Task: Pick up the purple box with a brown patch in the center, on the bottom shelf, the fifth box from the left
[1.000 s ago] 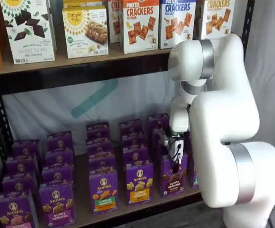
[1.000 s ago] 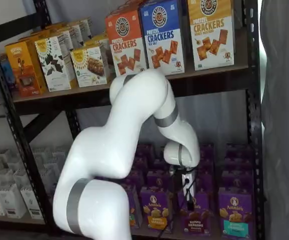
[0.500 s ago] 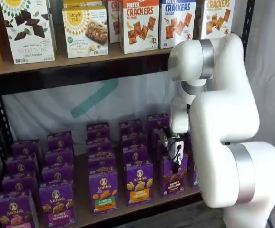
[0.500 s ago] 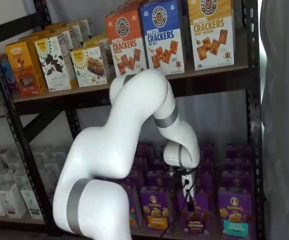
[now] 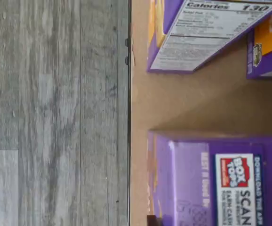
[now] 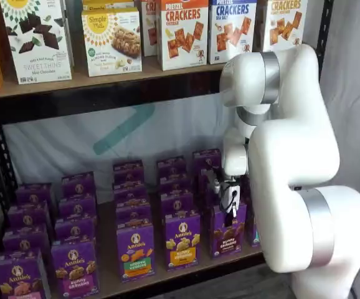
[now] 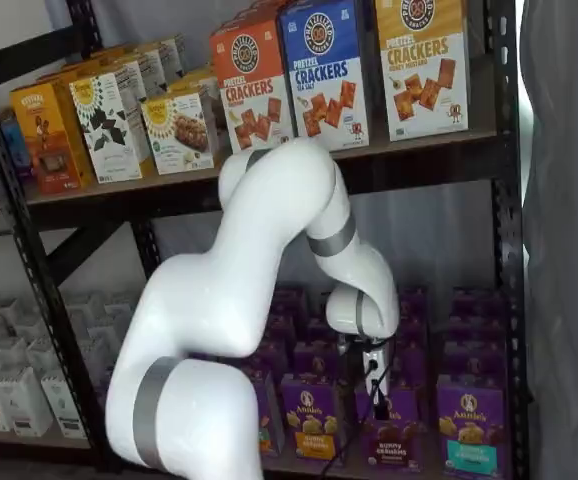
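The purple box (image 6: 228, 232) with dark brown bunny cookies on its front stands upright at the front of the bottom shelf (image 6: 161, 275), and shows in both shelf views (image 7: 394, 432). My gripper (image 6: 230, 200) is down at this box, also seen in a shelf view (image 7: 374, 388). Its black fingers are side-on with a cable beside them, so I cannot tell whether they are open or shut. The wrist view shows a purple carton top (image 5: 220, 179) with a Box Tops label at the shelf's front edge (image 5: 129, 113).
A yellow-band purple box (image 6: 182, 240) stands left of the target and a teal-band one (image 7: 466, 428) right of it. More purple rows stand behind. Cracker boxes (image 6: 183, 31) fill the upper tier. My bulky white arm (image 6: 292, 168) stands before the rack's right side.
My gripper has stayed at the purple box. The box has stayed in place on the shelf.
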### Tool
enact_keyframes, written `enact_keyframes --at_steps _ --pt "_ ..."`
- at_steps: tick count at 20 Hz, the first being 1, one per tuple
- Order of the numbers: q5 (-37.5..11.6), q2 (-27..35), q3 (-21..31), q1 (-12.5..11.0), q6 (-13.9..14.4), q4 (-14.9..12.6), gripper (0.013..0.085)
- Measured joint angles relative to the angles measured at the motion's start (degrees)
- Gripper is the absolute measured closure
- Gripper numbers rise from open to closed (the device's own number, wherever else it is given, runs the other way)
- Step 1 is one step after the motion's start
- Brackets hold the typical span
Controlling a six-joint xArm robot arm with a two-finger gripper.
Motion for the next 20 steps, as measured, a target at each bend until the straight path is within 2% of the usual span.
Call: enact_keyframes --at_steps 2,3,4,10,15,20 --pt "0.1 0.0 0.0 0.0 0.1 -0.1 0.0650" --pt "0.1 -0.1 0.0 0.1 0.2 -0.1 0.0650" --pt "0.1 -0.1 0.1 0.1 0.2 -0.1 0.0690" --pt "0.1 -0.7 0.6 0.1 0.7 -0.7 0.0690" --pt "-0.2 -2.5 2.9 0.4 -1.2 1.7 0.0690" --pt "-1.1 -6.3 7.9 0.4 0.9 -0.6 0.0690"
